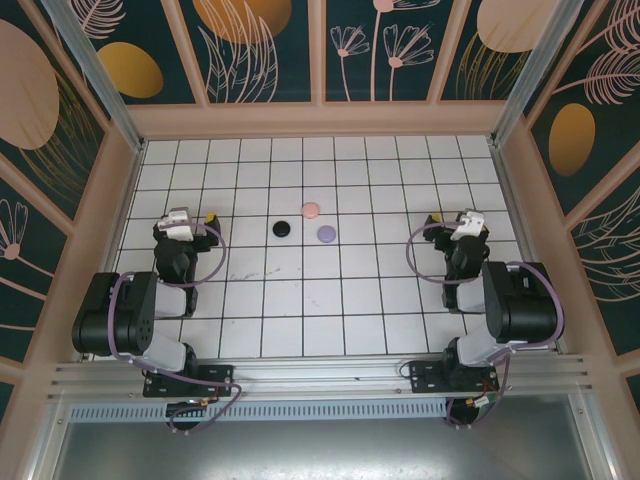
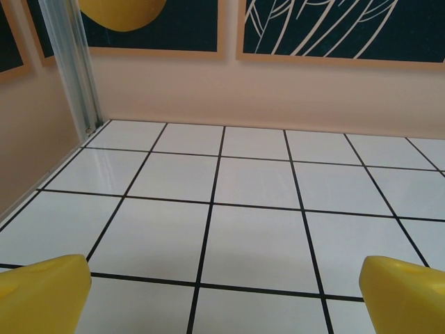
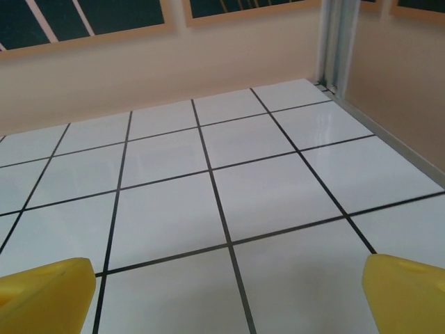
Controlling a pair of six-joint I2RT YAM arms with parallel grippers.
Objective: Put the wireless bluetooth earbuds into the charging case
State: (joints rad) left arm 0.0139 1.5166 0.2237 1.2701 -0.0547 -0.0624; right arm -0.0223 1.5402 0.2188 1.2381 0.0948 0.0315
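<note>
Top external view: patterned walls (image 1: 250,50) of dark green with pale leaf and flower drawings close in a white table (image 1: 300,300) ruled into square tiles by black lines. An aluminium rail (image 1: 320,375) runs along the near edge, where both arm bases are bolted.

Left arm (image 1: 120,315) is folded back on itself at the near left, its wrist reaching forward over the tiles. Right arm (image 1: 515,300) mirrors it at the near right. Purple cables loop along each.

Left gripper (image 1: 195,217) points forward toward the far wall and hangs over bare tiles. In the left wrist view its yellow fingers (image 2: 42,296) sit at the two bottom corners, spread wide with nothing between them but floor. Right gripper (image 1: 450,220) also points forward. The right wrist view has its yellow fingers (image 3: 410,292) just as far apart and released, gripping nothing.

Three small round cases lie between the two grippers, well apart from both, a little past the table's centre. The pink case (image 1: 310,210) is farthest from the arms. The black case (image 1: 282,228) lies nearer and to its left, and the lavender case (image 1: 326,234) nearer and to its right — a loose triangle, none touching. Each is smaller than a tile. From this height I cannot tell whether the earbuds lie in or beside them.
</note>
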